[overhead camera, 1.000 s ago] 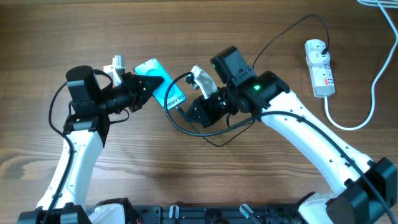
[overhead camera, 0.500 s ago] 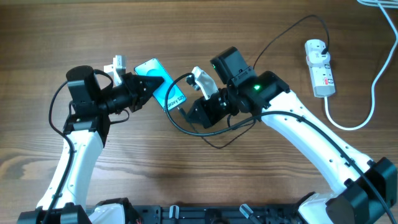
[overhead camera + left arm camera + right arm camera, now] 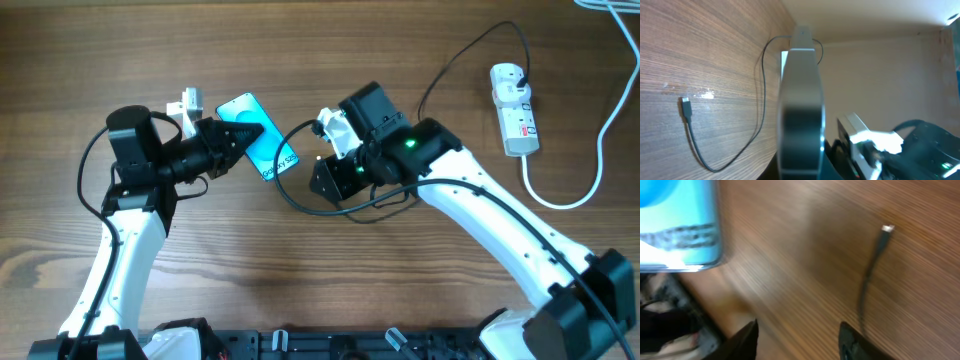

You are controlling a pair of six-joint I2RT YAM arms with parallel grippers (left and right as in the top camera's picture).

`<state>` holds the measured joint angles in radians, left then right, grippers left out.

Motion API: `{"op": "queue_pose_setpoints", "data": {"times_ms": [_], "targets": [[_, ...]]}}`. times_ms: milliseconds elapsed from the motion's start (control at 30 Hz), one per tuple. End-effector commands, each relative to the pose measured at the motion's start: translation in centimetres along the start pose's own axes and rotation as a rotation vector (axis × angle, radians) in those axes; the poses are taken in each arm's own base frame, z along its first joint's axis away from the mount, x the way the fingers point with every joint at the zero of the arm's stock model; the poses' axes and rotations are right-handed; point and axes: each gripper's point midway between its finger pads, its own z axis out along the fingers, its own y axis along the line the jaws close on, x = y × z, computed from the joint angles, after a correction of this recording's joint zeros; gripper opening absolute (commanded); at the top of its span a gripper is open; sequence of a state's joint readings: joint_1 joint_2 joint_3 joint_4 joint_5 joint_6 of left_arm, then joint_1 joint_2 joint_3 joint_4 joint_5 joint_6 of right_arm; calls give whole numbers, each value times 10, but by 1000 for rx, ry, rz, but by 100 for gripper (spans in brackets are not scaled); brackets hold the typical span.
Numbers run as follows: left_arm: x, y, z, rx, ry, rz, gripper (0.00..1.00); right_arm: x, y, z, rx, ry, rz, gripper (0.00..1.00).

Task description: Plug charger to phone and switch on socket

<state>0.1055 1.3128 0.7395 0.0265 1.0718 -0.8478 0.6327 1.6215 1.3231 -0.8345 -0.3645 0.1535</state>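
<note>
Thin black charger cable lay loose on the brown wooden table, its small plug tip bare on the wood ahead of the right gripper, whose 2 fingers stood wide apart around nothing. The left gripper was clamped on the teal-screened rectangular phone by its edge. The white elongated power-strip socket sat well apart at far right.

A: Locating the phone?
B: Sitting left of centre over the desk, between left fingers and right fingers.
A: Locating the socket?
B: Lying far right, at the back.
A: Tracing the charger?
B: Running leftward from there, passing under the right arm, ending near the phone, apart.
</note>
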Motion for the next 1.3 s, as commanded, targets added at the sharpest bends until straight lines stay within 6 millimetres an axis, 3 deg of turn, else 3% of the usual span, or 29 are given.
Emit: {"op": "queue_pose_setpoints", "data": {"times_ms": [0, 67, 100, 167, 300, 367, 500, 633, 700, 800, 867, 933, 1000, 1067, 1133, 1200, 1267], "targets": [[-3, -3, 0, -5, -9, 110, 4, 2, -42, 47, 145, 33, 31, 69], [-3, 9, 0, -58, -23, 89, 4, 0, -59, 66, 201, 38, 59, 69], [-1, 21, -3, -103, -24, 83, 4, 0, -66, 82, 204, 45, 61, 68], [-3, 48, -15, -209, -59, 19, 4, 0, -78, 96, 241, 46, 76, 66], [-12, 72, -40, -283, -117, -48, 4, -3, -93, 120, 275, 36, 75, 51], [-19, 76, -49, -290, -149, -66, 4, 0, -98, 133, 277, 47, 80, 42], [-25, 81, -56, -309, -180, -74, 4, 14, -102, 146, 274, 96, 96, 40], [-25, 81, -57, -313, -182, -74, 4, 46, -104, 174, 286, 205, 112, 18], [-25, 81, -57, -313, -182, -74, 4, 64, -91, 183, 288, 268, 77, 5], [-24, 82, -57, -315, -178, -83, 4, 64, -88, 179, 284, 279, 112, 5], [-20, 83, -56, -315, -167, -99, 4, 33, -71, 145, 116, 236, 102, 5], [-19, 78, -55, -288, -153, -94, 4, 10, -44, 96, -52, 159, 40, 5], [-19, 77, -54, -285, -153, -86, 4, -7, -9, 30, -181, 50, -49, 5], [-19, 66, -51, -227, -132, -60, 4, 3, 47, -47, -350, -38, -170, 5], [-17, 24, -46, -20, -59, 78, 4, 20, 79, -83, -491, -45, -189, 5], [-14, -11, -48, 129, -6, 231, 4, 32, 101, -103, -630, -30, -192, 5], [-17, -20, -49, 154, -8, 246, 4, 38, 116, -111, -772, -25, -186, 5]]}}
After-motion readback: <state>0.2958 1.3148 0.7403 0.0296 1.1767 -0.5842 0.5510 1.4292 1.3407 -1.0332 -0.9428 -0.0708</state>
